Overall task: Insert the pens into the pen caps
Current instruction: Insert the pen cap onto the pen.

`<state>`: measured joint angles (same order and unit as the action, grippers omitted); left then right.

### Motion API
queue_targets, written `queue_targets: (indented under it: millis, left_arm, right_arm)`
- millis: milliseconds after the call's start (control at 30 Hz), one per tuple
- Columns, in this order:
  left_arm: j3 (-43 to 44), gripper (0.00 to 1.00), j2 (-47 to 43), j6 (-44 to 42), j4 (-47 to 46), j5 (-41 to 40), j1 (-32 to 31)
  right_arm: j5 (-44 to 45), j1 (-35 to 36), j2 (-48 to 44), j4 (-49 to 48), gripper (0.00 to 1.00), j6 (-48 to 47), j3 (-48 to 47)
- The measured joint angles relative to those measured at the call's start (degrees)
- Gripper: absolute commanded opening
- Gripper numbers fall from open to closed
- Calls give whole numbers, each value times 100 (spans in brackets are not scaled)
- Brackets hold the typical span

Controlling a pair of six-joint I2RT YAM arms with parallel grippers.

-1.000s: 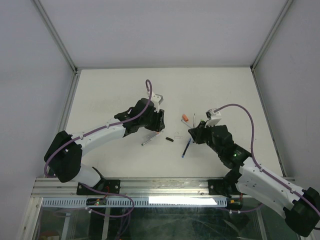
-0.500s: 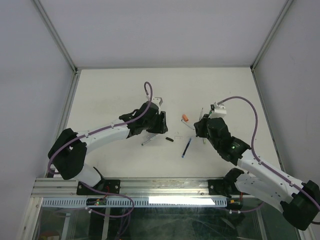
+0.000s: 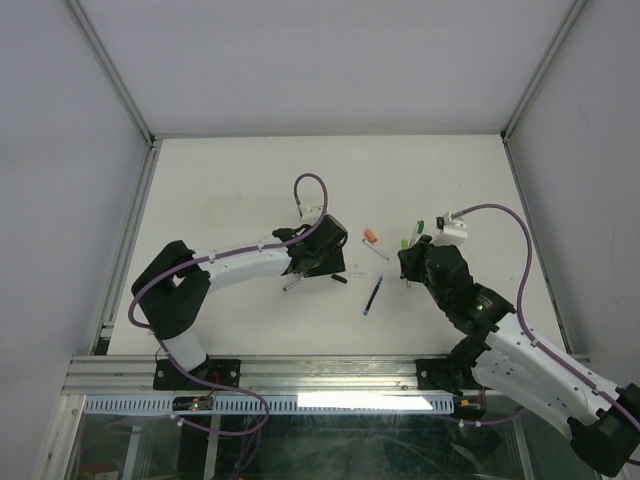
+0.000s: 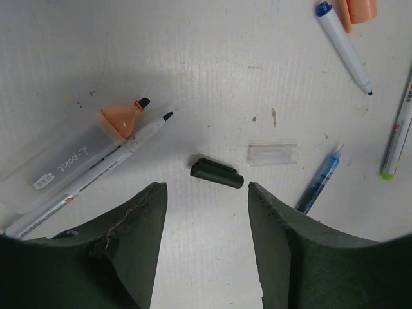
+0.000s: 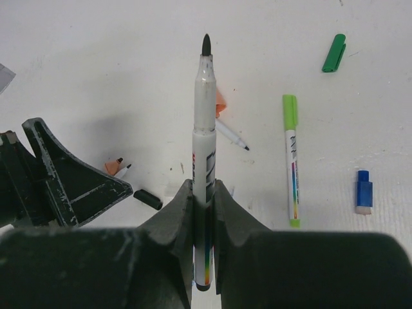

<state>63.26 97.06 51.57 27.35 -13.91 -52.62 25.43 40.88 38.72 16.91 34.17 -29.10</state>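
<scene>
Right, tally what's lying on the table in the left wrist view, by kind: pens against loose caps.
Slim marker pens: 5
Small stubby plastic caps, loose (black, clear, orange): 3
Total: 8

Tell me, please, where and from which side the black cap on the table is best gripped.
Probably the black cap at mid-length, across its narrow sides, from straight above. It lies flat, its long axis running roughly from finger to finger of the open left claw, so a wrist turn first would leave its ends free.
</scene>
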Motion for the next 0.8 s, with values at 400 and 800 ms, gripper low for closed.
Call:
queue_targets:
  millis: [400,800]
  left_arm:
    - [776,52,890,1078,643,-433,-297]
    - [1117,45,1217,1408,1078,-581,-407]
  right_arm:
    - [-225,0,55,-31,0,-286,83]
    - [-275,0,61,-76,0,-372,162]
